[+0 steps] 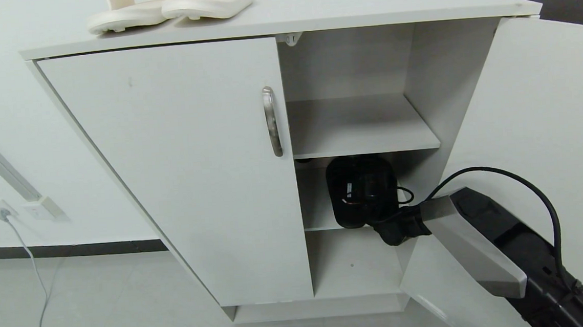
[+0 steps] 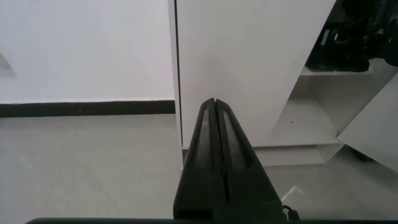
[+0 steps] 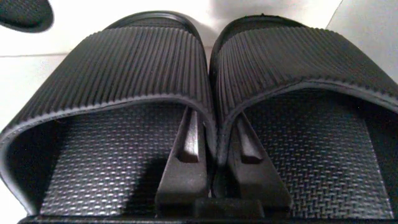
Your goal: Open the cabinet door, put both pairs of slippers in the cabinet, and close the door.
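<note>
Pinching black slippers together, right fingers half hidden.

Ribbed black slippers, seemingly cream slippers, white cabinet.

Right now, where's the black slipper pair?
Head view: the black slippers are inside the open right side of the cabinet, in the middle compartment beneath the upper shelf, pinched by the right gripper.

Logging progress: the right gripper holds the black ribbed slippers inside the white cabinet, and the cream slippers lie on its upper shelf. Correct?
No: the head view shows the cream slippers lying on top of the white cabinet, not on its upper shelf. The right gripper does hold the black ribbed slippers inside.
</note>
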